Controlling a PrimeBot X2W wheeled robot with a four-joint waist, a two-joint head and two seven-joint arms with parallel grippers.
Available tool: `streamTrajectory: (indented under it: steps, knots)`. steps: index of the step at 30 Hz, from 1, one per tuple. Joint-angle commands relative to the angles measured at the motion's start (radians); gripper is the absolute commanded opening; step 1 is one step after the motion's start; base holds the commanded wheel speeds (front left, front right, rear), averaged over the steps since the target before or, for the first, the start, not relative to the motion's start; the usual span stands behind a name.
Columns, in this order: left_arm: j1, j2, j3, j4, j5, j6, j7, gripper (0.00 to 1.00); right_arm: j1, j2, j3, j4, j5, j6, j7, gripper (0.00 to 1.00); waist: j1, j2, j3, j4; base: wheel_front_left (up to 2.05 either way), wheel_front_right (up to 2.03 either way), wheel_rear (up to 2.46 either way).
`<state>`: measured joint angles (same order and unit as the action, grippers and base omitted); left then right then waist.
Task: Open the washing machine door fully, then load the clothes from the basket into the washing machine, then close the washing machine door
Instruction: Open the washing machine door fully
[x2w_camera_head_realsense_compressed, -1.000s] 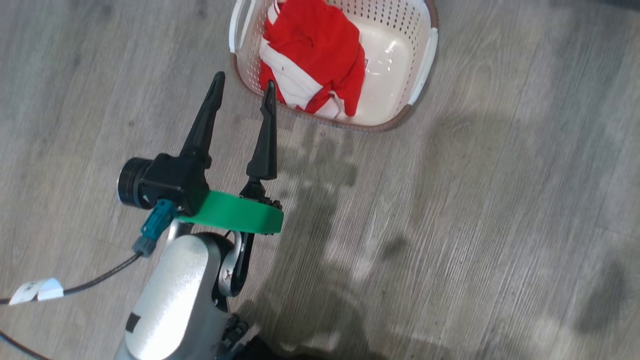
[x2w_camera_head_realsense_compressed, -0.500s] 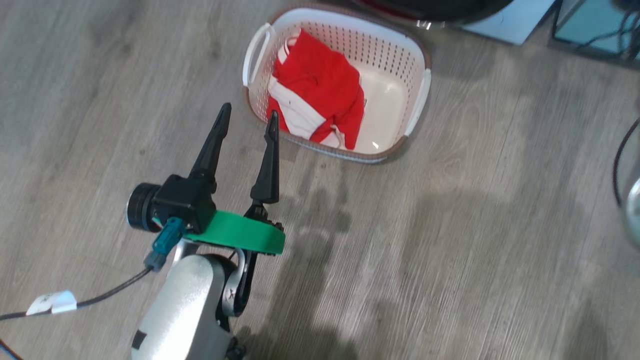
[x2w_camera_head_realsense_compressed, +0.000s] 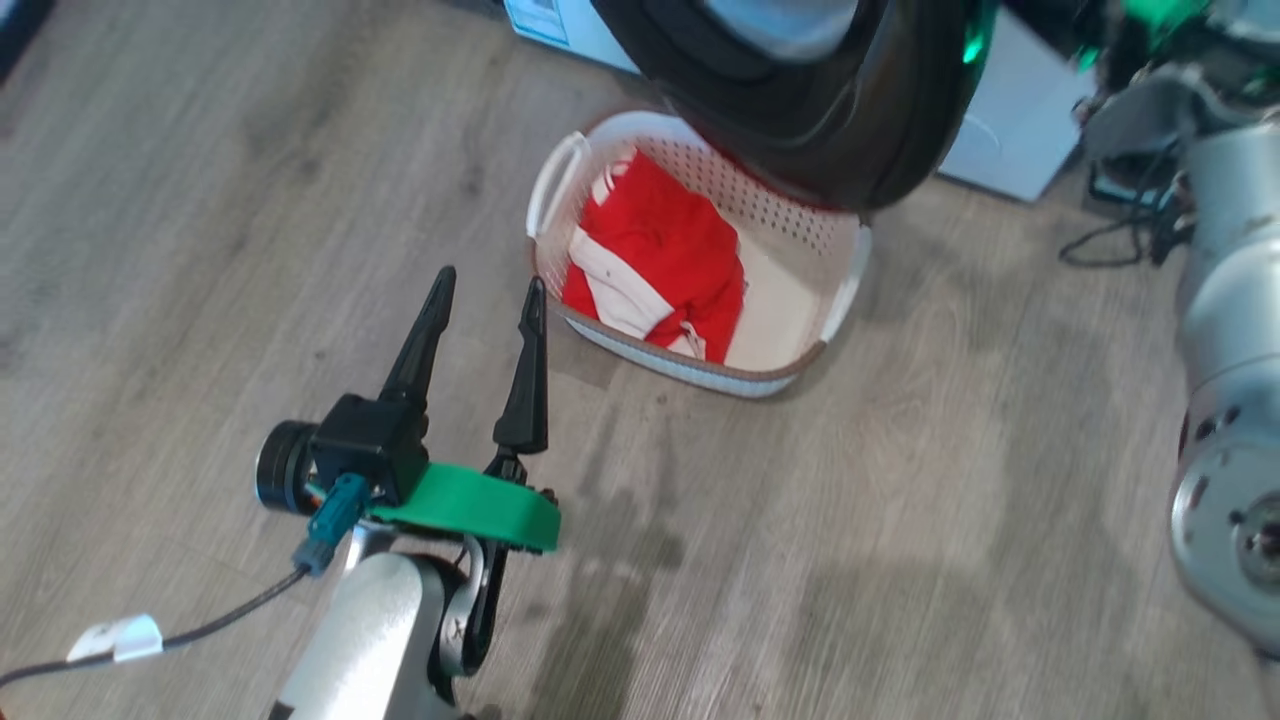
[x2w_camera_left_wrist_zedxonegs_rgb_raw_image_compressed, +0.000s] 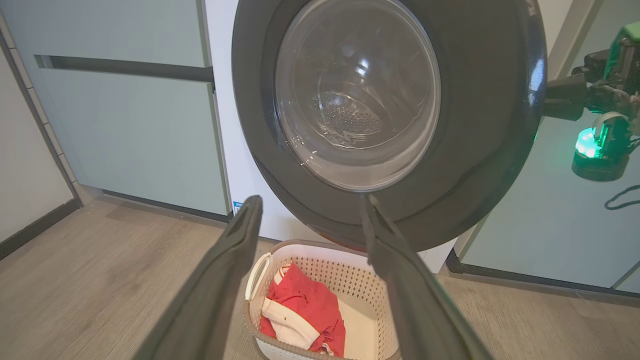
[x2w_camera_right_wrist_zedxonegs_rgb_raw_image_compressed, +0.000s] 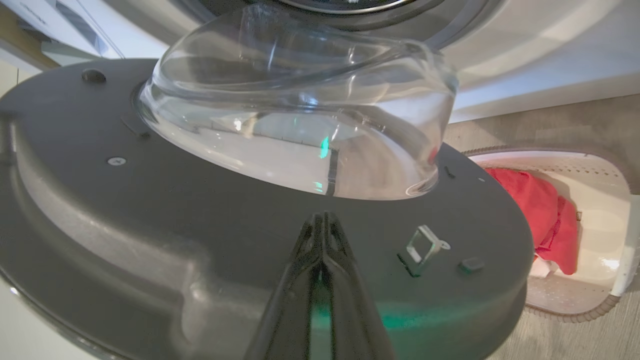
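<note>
Spread and empty, the left gripper (x2w_camera_head_realsense_compressed: 490, 280) hovers beside the white perforated plastic basket (x2w_camera_head_realsense_compressed: 700, 378) of red, white-banded clothes (x2w_camera_head_realsense_compressed: 670, 250); the closed right gripper (x2w_camera_right_wrist_zedxonegs_rgb_raw_image_compressed: 324, 217) faces the black-rimmed glass door (x2w_camera_right_wrist_zedxonegs_rgb_raw_image_compressed: 200, 225).

The washing machine door (x2w_camera_head_realsense_compressed: 860, 120) ran off the head view's top edge and hid the far rim of the basket (x2w_camera_head_realsense_compressed: 850, 285). My right forearm (x2w_camera_head_realsense_compressed: 1225, 300) was blurred.

We're scanning for lettering and nothing comes through. The blue label sticker (x2w_camera_head_realsense_compressed: 540, 18) on the washing machine (x2w_camera_head_realsense_compressed: 1010, 110) carries print, but it's too small and blurred for us to read. The white tag (x2w_camera_head_realsense_compressed: 115, 637) on the cable (x2w_camera_head_realsense_compressed: 230, 615) gives us no legible mark either.
</note>
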<state>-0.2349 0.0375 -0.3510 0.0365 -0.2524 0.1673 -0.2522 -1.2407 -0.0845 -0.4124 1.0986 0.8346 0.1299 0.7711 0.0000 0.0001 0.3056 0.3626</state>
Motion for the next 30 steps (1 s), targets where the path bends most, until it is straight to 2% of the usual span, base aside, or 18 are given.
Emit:
streamTrajectory:
  steps: [1, 11, 13, 23, 29, 30]
  knots:
    - [0.006, 0.013, 0.04, -0.027, 0.008, -0.001, -0.01, 1.0, -0.006, 0.034, 0.044, -0.031, 0.033, 0.001, 0.02, 0.0, 0.0, -0.0001, -0.029, 0.023, 0.0, 0.0, 0.0]
    - [0.045, 0.013, 0.059, -0.021, 0.022, -0.004, -0.01, 1.0, 0.115, 0.034, 0.25, -0.053, 0.257, 0.001, 0.031, 0.0, 0.0, -0.0001, -0.088, 0.074, 0.0, 0.0, 0.0]
    - [0.052, 0.013, 0.063, -0.02, 0.022, -0.002, -0.01, 1.0, 0.148, 0.034, 0.333, -0.068, 0.337, 0.001, 0.027, 0.0, 0.0, -0.0001, -0.1, 0.093, 0.0, 0.0, 0.0]
    - [0.085, 0.013, 0.078, -0.013, 0.021, -0.006, -0.01, 1.0, 0.244, 0.034, 0.615, -0.128, 0.601, 0.001, -0.021, 0.0, 0.0, -0.0001, -0.138, 0.161, 0.0, 0.0, 0.0]
    - [0.104, 0.013, 0.096, -0.013, 0.026, -0.007, -0.01, 1.0, 0.269, 0.034, 0.799, -0.159, 0.763, 0.001, -0.091, 0.0, 0.0, -0.0001, -0.158, 0.184, 0.0, 0.0, 0.0]
    - [0.104, 0.013, 0.096, -0.013, 0.026, -0.007, -0.01, 1.0, 0.269, 0.034, 0.799, -0.159, 0.763, 0.001, -0.091, 0.0, 0.0, -0.0001, -0.158, 0.184, 0.0, 0.0, 0.0]
